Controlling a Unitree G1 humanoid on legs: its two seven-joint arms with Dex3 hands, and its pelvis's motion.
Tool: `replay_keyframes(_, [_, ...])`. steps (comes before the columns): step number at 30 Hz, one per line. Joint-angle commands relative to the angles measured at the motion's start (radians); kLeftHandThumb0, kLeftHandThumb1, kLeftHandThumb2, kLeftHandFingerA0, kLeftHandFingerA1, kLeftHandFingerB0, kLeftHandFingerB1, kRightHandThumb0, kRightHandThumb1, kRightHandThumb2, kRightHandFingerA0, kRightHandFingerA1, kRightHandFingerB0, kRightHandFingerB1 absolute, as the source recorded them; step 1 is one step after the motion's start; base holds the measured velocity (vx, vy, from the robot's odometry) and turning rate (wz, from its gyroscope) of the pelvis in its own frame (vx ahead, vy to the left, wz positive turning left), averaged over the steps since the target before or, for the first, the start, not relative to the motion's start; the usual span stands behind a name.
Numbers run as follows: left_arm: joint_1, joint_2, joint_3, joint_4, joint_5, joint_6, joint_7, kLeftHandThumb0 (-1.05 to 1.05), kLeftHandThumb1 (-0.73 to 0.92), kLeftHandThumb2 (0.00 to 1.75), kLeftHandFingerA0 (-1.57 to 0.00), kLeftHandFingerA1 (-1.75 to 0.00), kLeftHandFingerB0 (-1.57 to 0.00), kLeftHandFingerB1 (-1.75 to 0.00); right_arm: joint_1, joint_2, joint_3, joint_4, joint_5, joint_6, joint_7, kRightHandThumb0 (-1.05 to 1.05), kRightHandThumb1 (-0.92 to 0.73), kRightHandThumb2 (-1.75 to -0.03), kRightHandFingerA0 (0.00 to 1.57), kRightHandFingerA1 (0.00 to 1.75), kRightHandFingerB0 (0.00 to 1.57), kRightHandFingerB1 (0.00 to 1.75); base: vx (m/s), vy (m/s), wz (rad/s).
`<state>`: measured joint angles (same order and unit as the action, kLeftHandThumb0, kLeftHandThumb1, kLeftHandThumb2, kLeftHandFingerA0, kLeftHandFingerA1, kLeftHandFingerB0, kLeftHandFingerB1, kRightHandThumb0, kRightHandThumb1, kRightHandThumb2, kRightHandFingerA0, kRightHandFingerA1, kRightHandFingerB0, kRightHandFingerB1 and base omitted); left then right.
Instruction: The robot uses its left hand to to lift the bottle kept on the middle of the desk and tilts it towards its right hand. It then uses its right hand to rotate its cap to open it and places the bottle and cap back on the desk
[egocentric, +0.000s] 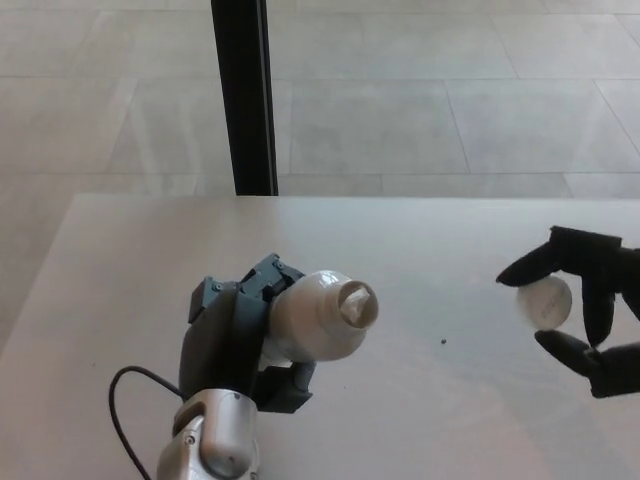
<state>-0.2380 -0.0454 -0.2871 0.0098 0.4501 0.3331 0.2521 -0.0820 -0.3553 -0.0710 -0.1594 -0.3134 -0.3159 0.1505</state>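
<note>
My left hand (235, 340) is shut on the white bottle (315, 315), which is held above the desk (130, 270), tilted with its open neck pointing to the right. The round white cap (543, 301) is off the bottle and sits pinched in my right hand (585, 315) at the right edge of the view. A wide gap separates the cap from the bottle's neck.
A black post (243, 95) stands behind the desk's far edge, with tiled floor beyond. A black cable (135, 400) loops near my left wrist. A small dark speck (443, 341) lies on the desk between the hands.
</note>
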Motion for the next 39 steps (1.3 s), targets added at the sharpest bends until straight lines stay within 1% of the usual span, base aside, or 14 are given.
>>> replay_keyframes(1, [-0.011,0.051,0.012,-0.053,0.011,0.091,-0.098,0.09,0.59,1.35,-0.91,-1.75,-0.75,-1.72,0.069,0.058,0.002,0.074,-0.022,0.0,-0.097,-0.06,-0.51,-1.03,1.07,1.55,0.94,1.01,0.0,0.0,0.0])
replay_keyframes(3, [-0.019,0.074,0.006,-0.07,0.013,0.117,-0.134,0.1,0.57,1.4,-0.92,-1.75,-0.79,-1.66,0.093,0.078,0.023,0.105,-0.037,-0.002,-0.106,-0.1,-0.52,-1.04,0.92,1.6,0.91,0.97,0.0,0.0,0.0])
replay_keyframes(4, [-0.037,0.095,-0.006,-0.082,0.018,0.16,-0.183,0.05,0.76,1.35,-1.08,-1.21,-1.04,-1.16,0.109,0.085,0.049,0.136,-0.064,0.0,-0.115,-0.14,-0.54,-0.99,0.92,1.61,0.91,1.0,0.0,0.0,0.0])
replay_keyframes(5, [-0.053,0.118,-0.019,-0.093,0.021,0.193,-0.228,0.04,0.6,1.43,-1.03,-1.75,-0.87,-1.5,0.115,0.093,0.069,0.163,-0.087,0.005,-0.126,-0.15,-0.55,-0.98,0.92,1.6,0.91,0.99,0.0,0.0,0.0])
replay_keyframes(8, [-0.129,0.212,-0.102,-0.105,0.084,0.314,-0.382,0.03,0.59,1.11,-0.86,-1.75,-0.69,-1.62,0.11,0.101,0.12,0.217,-0.134,0.028,-0.131,-0.15,-0.58,-0.94,0.93,1.63,0.9,1.03,0.0,0.0,0.0])
replay_keyframes(12, [-0.211,0.322,-0.205,-0.095,0.158,0.347,-0.52,0.0,0.64,0.98,-0.78,-1.73,-0.69,-1.2,0.08,0.097,0.165,0.257,-0.174,0.069,-0.122,-0.18,-0.57,-0.96,0.93,1.57,0.91,1.0,0.0,0.0,0.0])
replay_keyframes(13, [-0.244,0.346,-0.252,-0.08,0.195,0.368,-0.581,-0.14,0.78,0.84,-0.53,-0.75,-0.56,-0.66,0.064,0.093,0.177,0.271,-0.189,0.078,-0.12,-0.16,-0.55,-0.95,0.94,1.59,0.94,0.95,0.0,0.0,0.0])
replay_keyframes(20, [-0.419,0.428,-0.512,0.017,0.392,0.434,-0.87,-0.26,0.75,0.72,-0.72,-1.08,-0.49,-0.64,-0.032,0.054,0.242,0.326,-0.267,0.145,-0.079,-0.23,-0.7,-0.76,0.87,1.53,0.68,0.67,0.0,0.0,0.0])
replay_keyframes(25, [-0.512,0.445,-0.62,0.075,0.445,0.425,-1.019,-0.32,0.73,0.66,-0.77,-1.19,-0.51,-0.63,-0.073,0.01,0.288,0.322,-0.344,0.269,0.017,-0.44,-0.72,-0.61,0.58,0.95,0.31,0.36,0.0,0.0,0.0])
replay_keyframes(29, [-0.546,0.466,-0.67,0.098,0.433,0.409,-1.101,-0.35,0.79,0.66,-0.59,-0.71,-0.42,-0.56,-0.066,-0.01,0.309,0.319,-0.408,0.304,0.006,-0.52,-0.73,-0.62,0.27,0.71,0.34,0.42,0.0,0.0,0.0])
replay_keyframes(32, [-0.569,0.475,-0.715,0.139,0.417,0.409,-1.165,-0.35,0.74,0.69,-0.68,-0.95,-0.45,-0.59,-0.055,-0.011,0.309,0.314,-0.419,0.331,-0.007,-0.5,-0.73,-0.61,0.17,0.7,0.38,0.42,0.0,0.0,0.0])
replay_keyframes(33, [-0.56,0.479,-0.719,0.143,0.41,0.416,-1.158,-0.33,0.67,0.68,-0.76,-1.05,-0.53,-0.61,-0.055,-0.013,0.31,0.318,-0.423,0.329,-0.017,-0.55,-0.55,-0.88,0.17,0.64,0.35,0.54,0.0,0.0,0.0])
replay_keyframes(34, [-0.56,0.483,-0.731,0.152,0.412,0.416,-1.169,-0.35,0.67,0.67,-0.82,-1.06,-0.56,-0.61,-0.053,-0.015,0.309,0.32,-0.424,0.33,-0.022,-0.49,-0.73,-0.61,0.12,0.69,0.41,0.43,0.0,0.0,0.0])
replay_keyframes(39, [-0.608,0.499,-0.835,0.176,0.513,0.384,-1.324,-0.46,0.66,0.64,-0.91,-1.18,-0.64,-0.61,-0.047,-0.019,0.309,0.328,-0.424,0.32,-0.049,-0.49,-0.72,-0.61,0.1,0.7,0.44,0.45,0.0,0.0,0.0])
